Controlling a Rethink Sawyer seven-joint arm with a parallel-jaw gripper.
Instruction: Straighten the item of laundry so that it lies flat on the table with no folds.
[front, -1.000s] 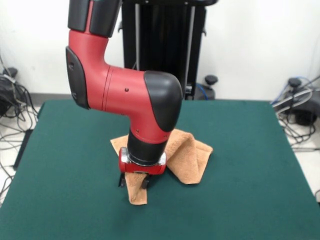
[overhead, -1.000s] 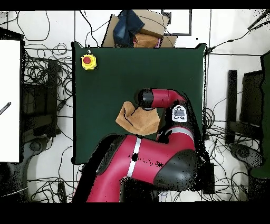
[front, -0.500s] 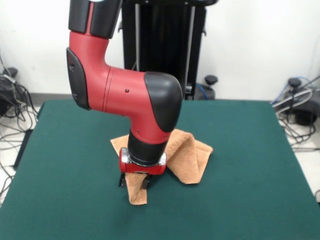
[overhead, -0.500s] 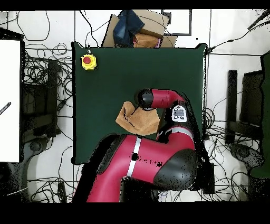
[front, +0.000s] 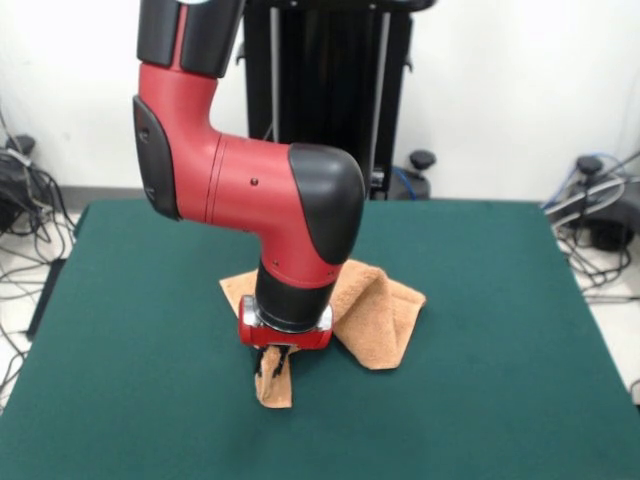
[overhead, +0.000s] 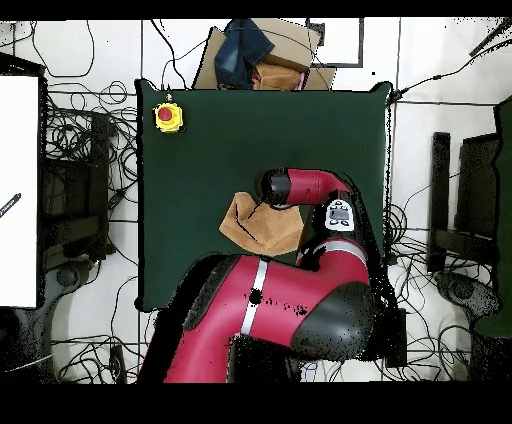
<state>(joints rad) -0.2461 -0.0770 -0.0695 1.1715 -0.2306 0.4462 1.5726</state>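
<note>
Front view: gripper (front: 271, 364) pinched shut on near corner of the towel (front: 375, 315), remainder bunched and folded just behind it on the table (front: 480, 400); thin hold judged liable to slip if pulled, leaving folds.

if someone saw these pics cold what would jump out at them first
The big red and black arm fills the middle of the front view, reaching down over the dark green table. Right under it, the gripper is pinched shut on the near end of a crumpled peach-orange towel, which lies folded over itself near the table's centre. In the overhead view, a yellow box with a red button sits at one table corner.
</note>
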